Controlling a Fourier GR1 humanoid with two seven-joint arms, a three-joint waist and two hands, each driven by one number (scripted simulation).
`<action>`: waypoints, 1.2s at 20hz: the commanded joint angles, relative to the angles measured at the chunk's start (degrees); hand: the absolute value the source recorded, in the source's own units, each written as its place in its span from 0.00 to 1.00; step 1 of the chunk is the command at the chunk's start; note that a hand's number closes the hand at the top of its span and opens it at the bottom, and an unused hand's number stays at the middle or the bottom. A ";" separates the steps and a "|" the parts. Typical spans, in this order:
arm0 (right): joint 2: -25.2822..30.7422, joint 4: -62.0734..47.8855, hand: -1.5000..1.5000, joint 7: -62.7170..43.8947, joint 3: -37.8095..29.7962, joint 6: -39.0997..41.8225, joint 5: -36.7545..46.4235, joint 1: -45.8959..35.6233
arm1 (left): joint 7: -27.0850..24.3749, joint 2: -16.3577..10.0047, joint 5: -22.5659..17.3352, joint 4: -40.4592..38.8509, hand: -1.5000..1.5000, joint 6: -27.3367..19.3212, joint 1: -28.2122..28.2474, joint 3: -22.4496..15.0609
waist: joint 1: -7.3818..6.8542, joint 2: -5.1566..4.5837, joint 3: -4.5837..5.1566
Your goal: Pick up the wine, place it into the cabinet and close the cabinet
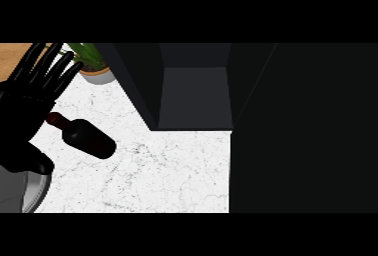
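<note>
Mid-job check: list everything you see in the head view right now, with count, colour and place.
wine bottle: one, dark red-black, standing upright on the counter, left of the cabinet
cabinet: one, dark grey, open, top middle
dark panel: one, black, fills the right side; cannot tell if it is the cabinet's door
potted plant: one, green leaves in a pale pot, top left
counter: one, white marbled
left hand: one, black, open, fingers up, resting at the left edge
round object with a rim: one, grey, lower left corner
right hand: not in view
</note>
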State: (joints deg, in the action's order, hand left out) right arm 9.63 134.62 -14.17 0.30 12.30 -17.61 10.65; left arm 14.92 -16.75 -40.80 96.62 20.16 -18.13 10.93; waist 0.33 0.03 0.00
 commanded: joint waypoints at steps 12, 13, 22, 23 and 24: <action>0.71 2.20 0.00 -10.42 -4.75 -1.12 -3.81 -7.68 | -0.61 2.90 2.11 5.51 0.00 0.08 5.97 -0.58 | -0.33 0.00 0.01; 0.08 5.93 0.00 -9.75 -5.22 0.28 -5.86 -2.50 | 3.36 0.29 0.93 7.62 0.00 -2.70 4.05 1.05 | -0.16 0.07 -0.01; -2.10 -2.49 0.00 -5.05 -4.29 2.00 -1.37 -6.19 | 2.86 -2.96 -1.40 2.28 0.00 1.97 6.34 6.30 | -0.39 -0.03 -0.01; -3.34 3.70 0.00 -5.46 -2.34 3.31 -1.61 0.87 | 1.68 -2.76 0.14 0.09 0.00 1.26 4.03 6.36 | 0.03 0.02 -0.01; -3.87 2.23 0.00 -9.10 0.83 -1.04 3.54 -6.91 | -0.26 0.14 4.00 1.21 0.00 0.65 5.18 3.22 | -0.27 -0.02 0.01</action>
State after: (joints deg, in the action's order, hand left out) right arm 7.34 135.29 -21.23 -1.99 13.41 -18.02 6.06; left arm 16.40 -17.24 -38.96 99.41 20.26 -13.12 14.23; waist 0.15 0.03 -0.01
